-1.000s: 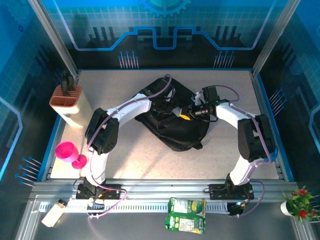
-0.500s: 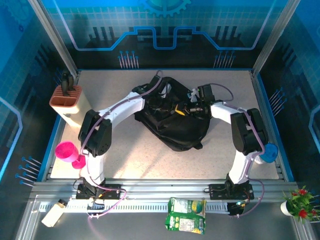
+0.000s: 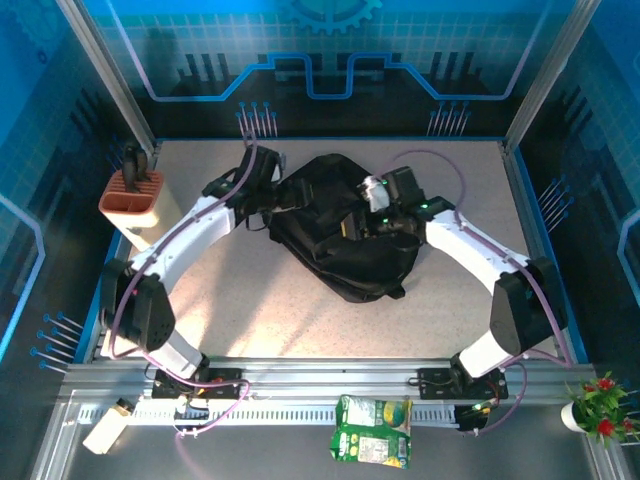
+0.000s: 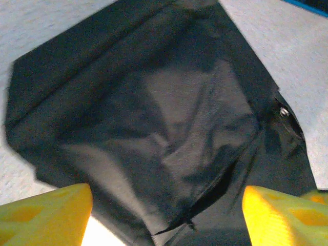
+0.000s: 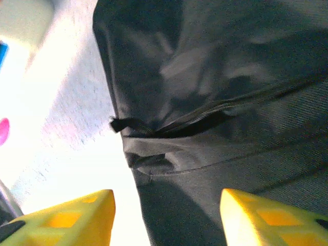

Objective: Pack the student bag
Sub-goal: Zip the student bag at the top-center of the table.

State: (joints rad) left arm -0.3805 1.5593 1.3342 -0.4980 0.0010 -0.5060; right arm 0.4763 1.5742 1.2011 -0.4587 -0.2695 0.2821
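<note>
Black soft fabric is what both arms have to manage here: from the top camera the student bag [image 3: 345, 240] lies slumped in the middle of the table [image 3: 250, 310], well apart from anything that could be packed into it. The left gripper [image 3: 270, 203] is at the bag's far-left edge and the right gripper [image 3: 358, 225] is over its upper middle. In the left wrist view the left gripper [image 4: 164, 205] has its yellow fingers [image 4: 46, 210] spread wide with nothing between them, hovering over a loose, creased panel; a dark zip line [image 4: 215, 189] runs down toward the lower left. In the right wrist view the right gripper [image 5: 166, 205] is likewise spread and empty, and the bag [image 5: 230, 66] shows a partly gaping zip slit [image 5: 205, 120] that ends in a small pull tab [image 5: 120, 124] near the pale table edge. The step in hand looks like getting a fresh hold to open the bag. To do it well, the right fingers should probably close on that tab or on the slit's lip, not on flat cloth, which would bunch and slip. The left should pinch a fold on the opposite side and pull gently away, so the zip runs against tension instead of dragging the whole bag.
</note>
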